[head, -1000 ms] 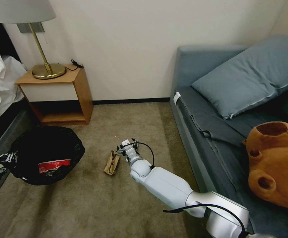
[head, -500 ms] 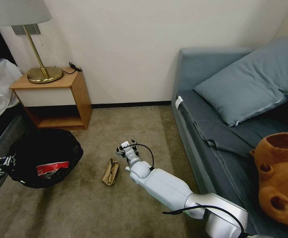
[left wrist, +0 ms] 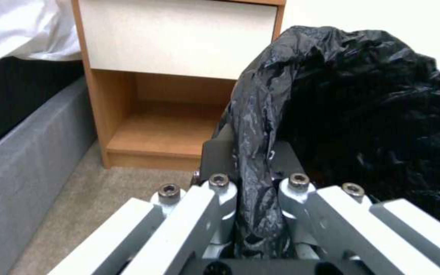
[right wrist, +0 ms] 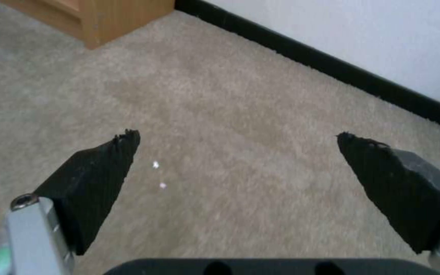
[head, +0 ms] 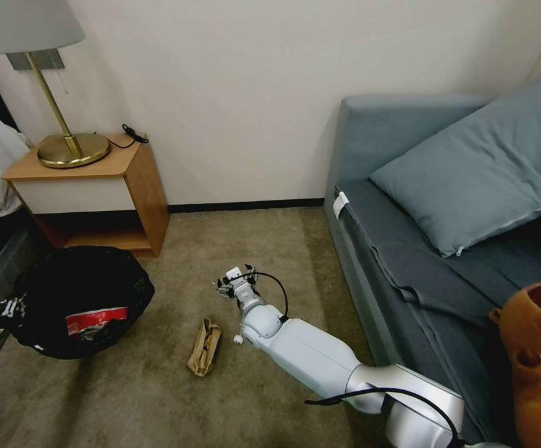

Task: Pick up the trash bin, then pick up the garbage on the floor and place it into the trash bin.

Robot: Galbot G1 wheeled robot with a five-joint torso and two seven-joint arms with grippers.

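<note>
Right tool is held wide open just above the carpet, beyond the paper scrap. At far left, the bin rim is clamped by the left tool; a red wrapper lies inside.

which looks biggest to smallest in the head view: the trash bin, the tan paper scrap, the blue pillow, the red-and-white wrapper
As they look in the head view:
1. blue pillow
2. trash bin
3. red-and-white wrapper and tan paper scrap: too alike to rank, and the wrapper is partly buried in the bag.
</note>
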